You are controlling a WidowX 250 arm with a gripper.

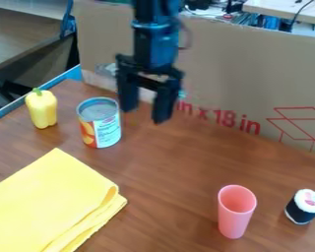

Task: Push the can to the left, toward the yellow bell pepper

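Observation:
The black gripper (142,108) hangs over the back of the table, its two fingers spread apart with nothing between them. Just left of it and lower stands an open-topped tin can (100,123) with a printed label. A yellow toy pepper (42,109) stands upright to the left of the can. At the front left lies a folded yellow cloth (48,202). Towards the front right an upright pink cup (235,216) stands with its mouth up. Right of the cup is a small sushi-like roll (303,206), white on top with a black band.
A cardboard sheet (252,74) with red print stands along the back of the brown table (180,172). A blue edge (12,106) borders the table at the left. Cables and other clutter lie behind the cardboard.

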